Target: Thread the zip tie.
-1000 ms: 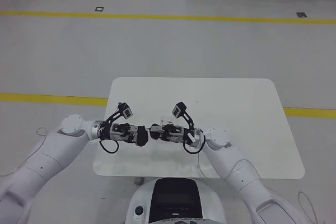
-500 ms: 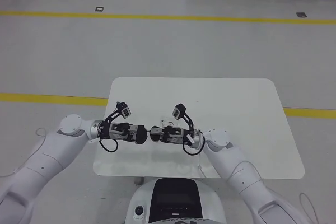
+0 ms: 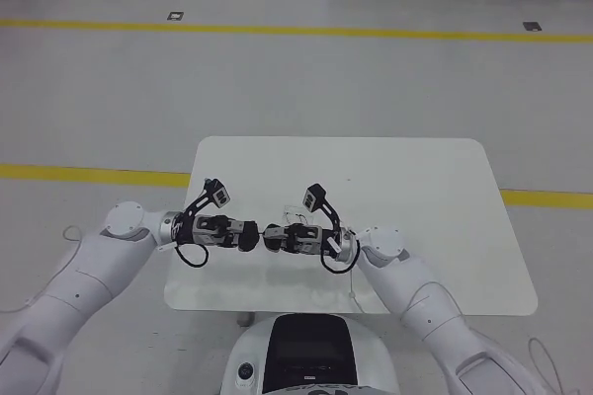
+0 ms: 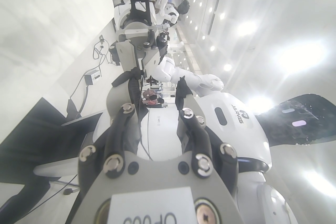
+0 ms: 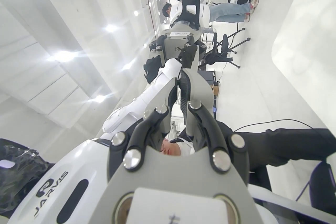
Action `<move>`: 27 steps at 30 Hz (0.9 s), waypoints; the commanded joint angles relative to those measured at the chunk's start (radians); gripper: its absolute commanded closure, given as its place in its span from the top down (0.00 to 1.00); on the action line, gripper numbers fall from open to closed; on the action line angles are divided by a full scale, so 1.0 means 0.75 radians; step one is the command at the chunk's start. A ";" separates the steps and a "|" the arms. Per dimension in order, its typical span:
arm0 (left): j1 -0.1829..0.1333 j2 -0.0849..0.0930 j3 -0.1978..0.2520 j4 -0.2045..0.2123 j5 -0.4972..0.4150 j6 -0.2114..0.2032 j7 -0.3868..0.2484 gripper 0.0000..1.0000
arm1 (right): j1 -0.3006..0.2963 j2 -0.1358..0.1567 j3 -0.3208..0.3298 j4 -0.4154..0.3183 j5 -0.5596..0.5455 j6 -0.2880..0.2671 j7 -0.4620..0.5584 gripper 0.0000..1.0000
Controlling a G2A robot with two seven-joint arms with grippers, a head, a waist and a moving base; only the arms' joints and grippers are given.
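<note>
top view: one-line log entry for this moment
left gripper fingers open; right gripper fingers shut; tip to tip above white table

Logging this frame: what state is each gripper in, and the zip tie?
left gripper: open, fingers spread, facing the right gripper above the table.
right gripper: shut, fingers nearly together, seemingly on the zip tie.
zip tie: thin black strip held off the table at the right gripper's fingertips; too small to tell whether it is threaded.
</note>
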 commanded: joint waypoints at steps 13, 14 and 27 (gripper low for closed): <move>-0.008 -0.013 0.014 0.022 0.008 0.000 0.000 0.18 | 0.015 0.004 -0.020 0.014 0.018 -0.010 -0.003 0.00; -0.009 -0.013 0.016 0.024 0.009 0.000 0.000 0.18 | 0.015 0.005 -0.021 0.015 0.018 -0.010 -0.003 0.00; -0.022 -0.019 0.037 0.036 0.004 0.000 0.000 0.15 | 0.024 0.009 -0.037 0.021 0.030 -0.013 -0.003 0.00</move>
